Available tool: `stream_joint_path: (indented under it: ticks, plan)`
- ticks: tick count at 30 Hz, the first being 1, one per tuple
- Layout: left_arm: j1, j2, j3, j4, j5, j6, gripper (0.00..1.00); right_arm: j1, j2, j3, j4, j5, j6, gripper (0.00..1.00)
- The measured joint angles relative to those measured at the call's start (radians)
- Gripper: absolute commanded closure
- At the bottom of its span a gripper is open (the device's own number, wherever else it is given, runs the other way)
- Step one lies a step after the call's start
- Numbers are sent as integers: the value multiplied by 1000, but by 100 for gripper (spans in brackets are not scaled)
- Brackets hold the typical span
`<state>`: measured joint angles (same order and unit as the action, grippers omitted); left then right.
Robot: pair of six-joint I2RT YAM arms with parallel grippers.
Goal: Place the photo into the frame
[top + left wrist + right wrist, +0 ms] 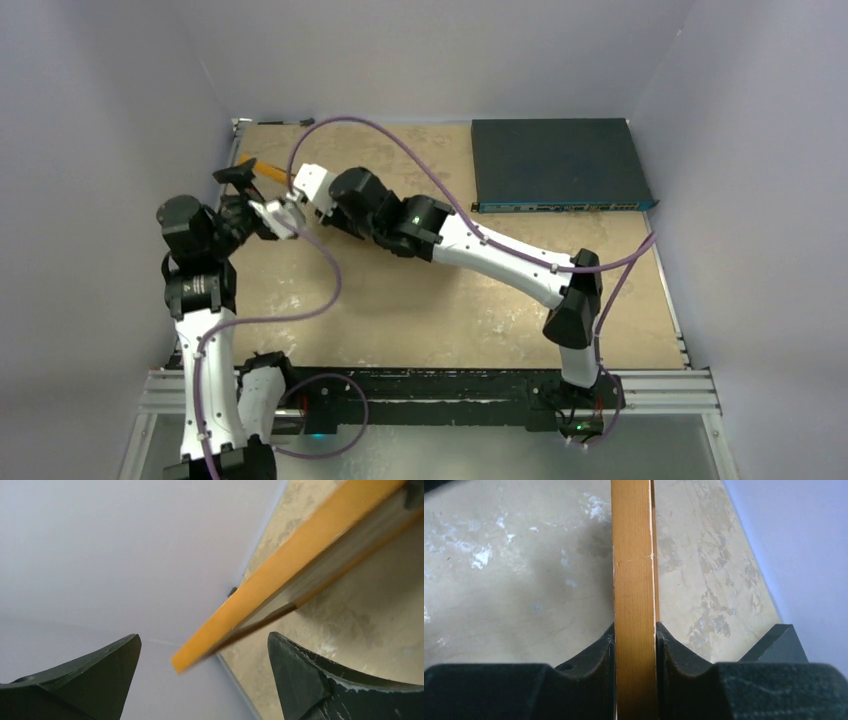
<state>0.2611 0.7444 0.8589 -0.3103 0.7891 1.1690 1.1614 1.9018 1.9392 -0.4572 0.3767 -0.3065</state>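
The orange-brown frame (pixel 634 570) stands on edge above the table, clamped between the fingers of my right gripper (pixel 635 630). In the top view only its orange end (pixel 258 168) shows at the back left, beyond my right gripper (pixel 298 192). In the left wrist view the frame (pixel 280 575) runs diagonally, glass side showing, and its near corner hangs between the spread fingers of my open left gripper (pixel 204 637), touching neither. My left gripper (pixel 250 195) is at the frame's left end. The photo is not in view.
A dark blue flat box (pixel 560 165) lies at the back right of the tan tabletop (pixel 430 300); its corner shows in the right wrist view (pixel 780 642). Lilac walls (pixel 125 555) close in on the left, back and right. Purple cables loop over the arms.
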Motion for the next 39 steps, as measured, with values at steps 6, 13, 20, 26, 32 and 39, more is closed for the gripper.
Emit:
stream_joint_path:
  ticks: [6,13,20,26,32,39]
  plan:
    - [1,199,261,1,-193,-437,1,-119,30,127,-73,-93,71,100]
    - [18,387,443,-172,-388,-721,0,-232,103,276,-145,-217,202,100]
    - [97,436,443,-323,-408,-808,0,-398,89,275,-106,-442,409,100]
    - [178,489,443,-393,-366,-837,0,-536,81,269,-63,-510,515,100]
    - [186,510,426,-429,-342,-826,0,-622,81,252,-32,-578,577,100]
    - [188,510,396,-453,-320,-803,0,-698,5,95,108,-630,632,100]
